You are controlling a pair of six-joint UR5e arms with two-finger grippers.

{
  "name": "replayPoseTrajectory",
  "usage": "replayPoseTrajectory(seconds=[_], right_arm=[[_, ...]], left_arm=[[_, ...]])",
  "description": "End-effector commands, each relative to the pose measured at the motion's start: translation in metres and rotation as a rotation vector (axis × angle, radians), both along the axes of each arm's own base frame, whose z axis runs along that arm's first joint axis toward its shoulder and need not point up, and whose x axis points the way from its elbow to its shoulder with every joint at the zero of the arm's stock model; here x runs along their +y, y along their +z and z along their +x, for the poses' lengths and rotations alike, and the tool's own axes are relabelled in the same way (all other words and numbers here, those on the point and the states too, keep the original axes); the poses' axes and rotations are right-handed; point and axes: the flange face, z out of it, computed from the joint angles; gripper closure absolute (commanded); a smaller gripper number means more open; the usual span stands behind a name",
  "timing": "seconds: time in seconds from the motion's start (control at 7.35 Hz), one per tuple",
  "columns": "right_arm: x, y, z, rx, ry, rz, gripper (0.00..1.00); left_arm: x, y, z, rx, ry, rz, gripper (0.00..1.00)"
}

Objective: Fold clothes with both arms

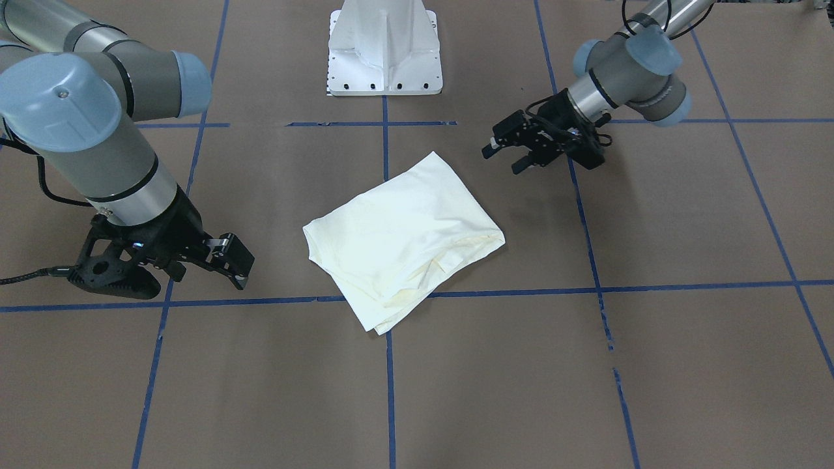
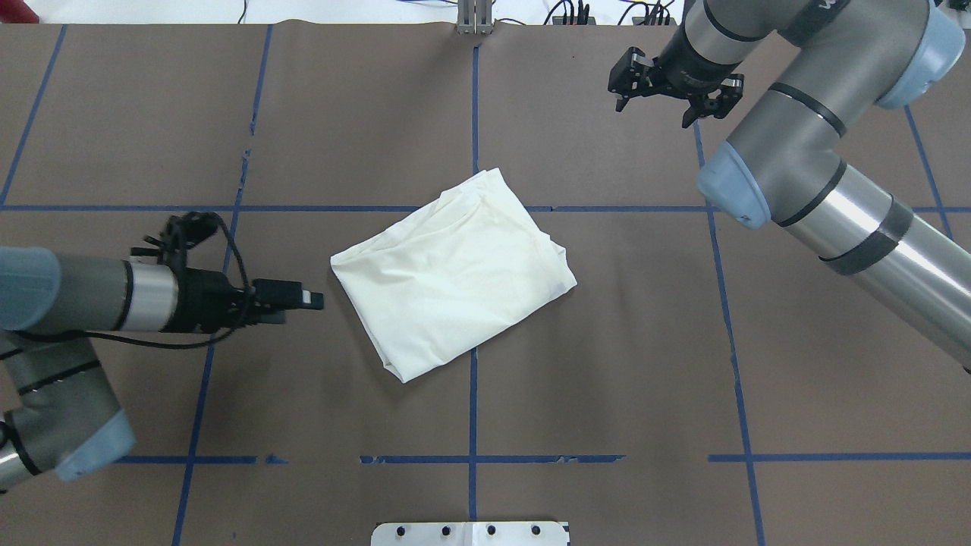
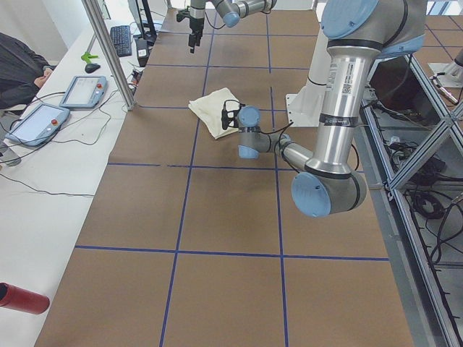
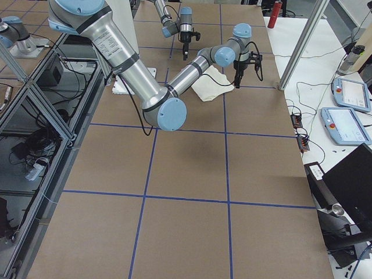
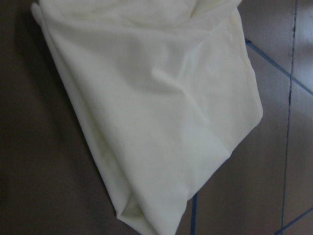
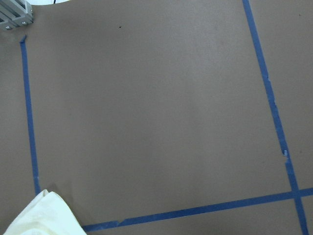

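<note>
Right arm (image 1: 98, 143) nearest lens, left arm (image 1: 625, 71) opposite. T-shirt (image 2: 455, 265) at table (image 2: 152, 114) centre, folded to compact packet, plain side up: folding judged essentially done, perhaps squaring left. Right hand (image 2: 662, 106), left hand (image 1: 503, 160): both released, empty, clear of cloth.

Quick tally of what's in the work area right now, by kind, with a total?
Shirts: 1, cream shirt
Grippers: 2, left gripper, right gripper, both open and empty
Pedestals: 1, white pedestal base
Total: 4
</note>
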Motion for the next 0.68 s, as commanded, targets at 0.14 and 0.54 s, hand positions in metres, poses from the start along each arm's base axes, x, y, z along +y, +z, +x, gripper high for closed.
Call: replayPoseTrajectory(seconds=[0.14, 0.54], right_arm=[[0.018, 0.084, 0.077, 0.105, -0.083, 0.100, 0.00], [0.044, 0.199, 0.182, 0.231, -0.234, 0.174, 0.00]], left_arm=[[-0.052, 0.086, -0.151, -0.268, -0.191, 0.197, 0.00], [-0.099, 0.125, -0.241, -0.592, -0.169, 0.291, 0.00]])
